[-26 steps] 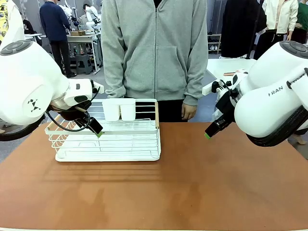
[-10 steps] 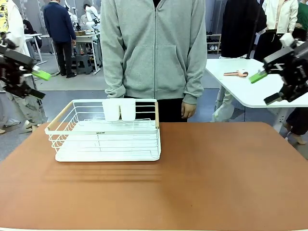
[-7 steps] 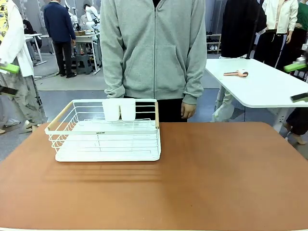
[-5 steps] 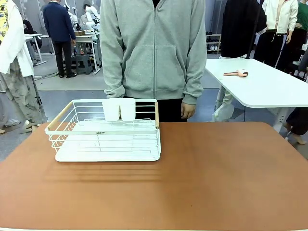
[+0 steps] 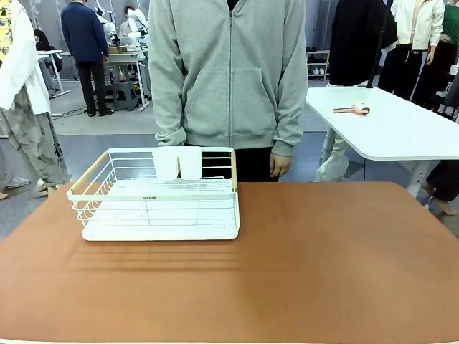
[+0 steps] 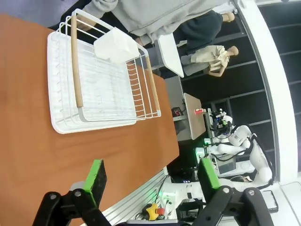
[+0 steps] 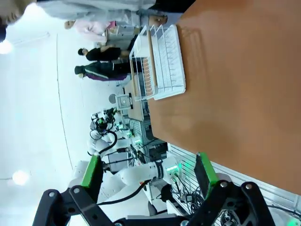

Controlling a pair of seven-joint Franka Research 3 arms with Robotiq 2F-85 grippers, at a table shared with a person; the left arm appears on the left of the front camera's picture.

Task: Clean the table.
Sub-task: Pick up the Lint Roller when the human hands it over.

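Observation:
The reddish-brown table (image 5: 301,272) spreads across the front view, bare except for a white wire rack. In the left wrist view the table (image 6: 28,141) lies far below my left gripper (image 6: 151,173), which is open with nothing between its green-padded fingers (image 6: 96,175). The right wrist view looks down on the table (image 7: 235,80) from high up. There my right gripper (image 7: 148,174) is open too, its fingers (image 7: 205,172) wide apart and holding nothing.
A white wire dish rack (image 5: 159,195) with wooden handles and a white cup holder (image 5: 178,163) stands at the table's far left. A person in a grey hoodie (image 5: 229,72) stands at the far edge. A white-topped table (image 5: 387,129) stands behind on the right.
Both arms have lifted away from the rack and table, swung outward and left the front view. The rack and the person have not moved.

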